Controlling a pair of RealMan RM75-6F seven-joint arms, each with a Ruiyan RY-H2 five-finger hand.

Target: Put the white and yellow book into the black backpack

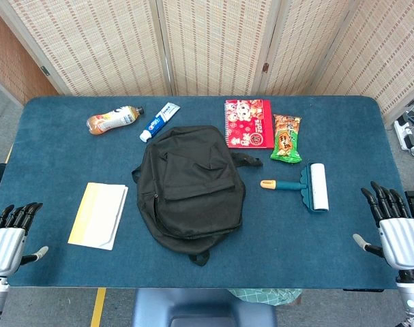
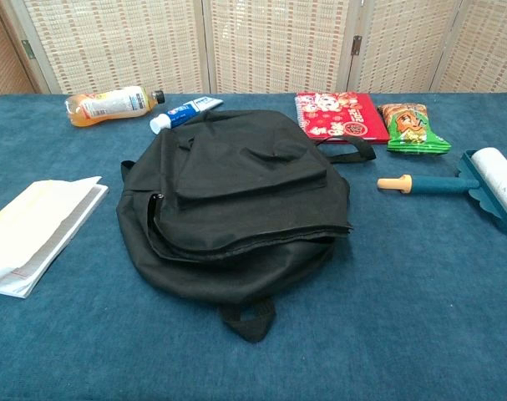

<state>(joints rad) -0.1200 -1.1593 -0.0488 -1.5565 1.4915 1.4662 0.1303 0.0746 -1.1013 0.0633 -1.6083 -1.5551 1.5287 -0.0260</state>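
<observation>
Woven folding screens [image 1: 220,44] line the back, and in front of them a blue desk [image 1: 50,136] carries everything. Straight to the white and yellow book [image 1: 99,214]: it lies flat on the left part of the desk, closed, well apart from either hand and untouched. Just to its right sits the black backpack [image 1: 191,187], flat on its back in the middle of the desk, front pocket up, carry loop pointing at the near edge; from the chest view its main zip seems to gape a little along the left side, though the dark fabric makes that hard to tell.

Beyond the pack, at the far left, an orange drink bottle [image 1: 111,120] lies on its side, with a blue and white toothpaste tube [image 1: 159,121] beside it. Far right of the pack there's a red spiral notebook [image 1: 249,123], and just beside that a green snack packet [image 1: 286,137]. Nearer, to the right of the pack, a teal lint roller [image 1: 309,185] lies with its white roll furthest right.

Down at the near corners: left hand [image 1: 12,235] over the desk's left corner, fingers straight, thumb out, holding nothing. Right hand [image 1: 391,228] at the right edge, fingers spread and empty too.
</observation>
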